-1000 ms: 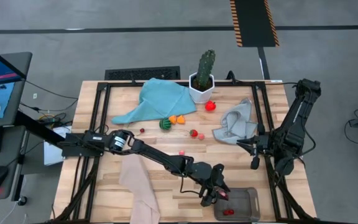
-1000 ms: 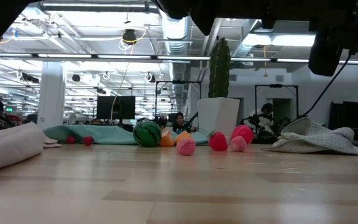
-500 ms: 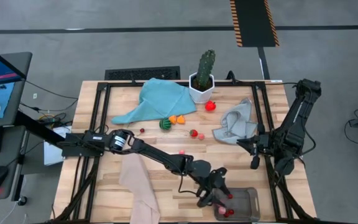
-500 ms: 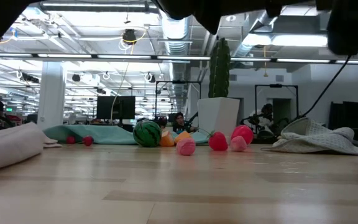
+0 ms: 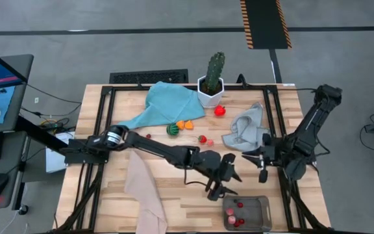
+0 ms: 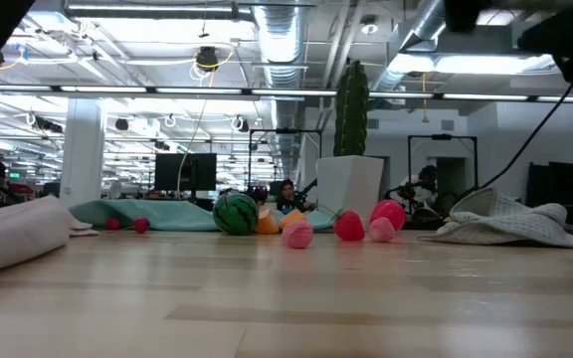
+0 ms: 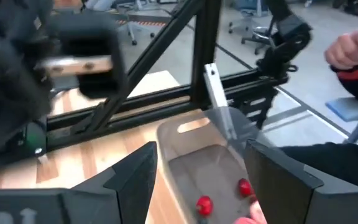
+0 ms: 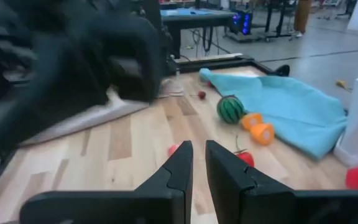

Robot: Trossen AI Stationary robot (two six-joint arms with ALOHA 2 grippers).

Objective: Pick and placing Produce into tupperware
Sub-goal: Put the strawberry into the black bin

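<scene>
Main risk from here is a judgement: most of the produce is well away from the tub [image 5: 247, 212], so the left arm has to swing back across the surface, and its long reach could sweep the loose pieces or snag the beige cloth [image 5: 145, 195] lying under it; the small round toys would roll easily if clipped by a finger. Second risk is the tub itself: it sits at the near right corner of the surface, close to the edge, light plastic, so a low pass on the next drop could nudge it off. Third, the right arm is close by, so the two could crowd each other near the tub. Left hand [image 5: 217, 188] hangs just beside the tub's left end, above the surface, fingers parted fairly wide and empty, touching nothing; its wrist view looks down past both fingers [image 7: 132, 180] into the tub with red pieces [image 7: 204, 205] already lying on the bottom. Right hand [image 5: 260, 168] waits by the right rail near the grey cloth [image 5: 247, 130], fingers nearly together with only a thin gap, holding nothing. Remaining produce: green striped ball [image 5: 172, 129] and orange pieces [image 5: 185, 124] at the edge of the blue cloth [image 5: 167, 104], a red one [image 5: 220, 110] by the cactus pot [image 5: 211, 93], strawberry-like piece [image 5: 202, 139] mid-surface, small pink one [image 5: 189, 159] nearer the arm.
</scene>
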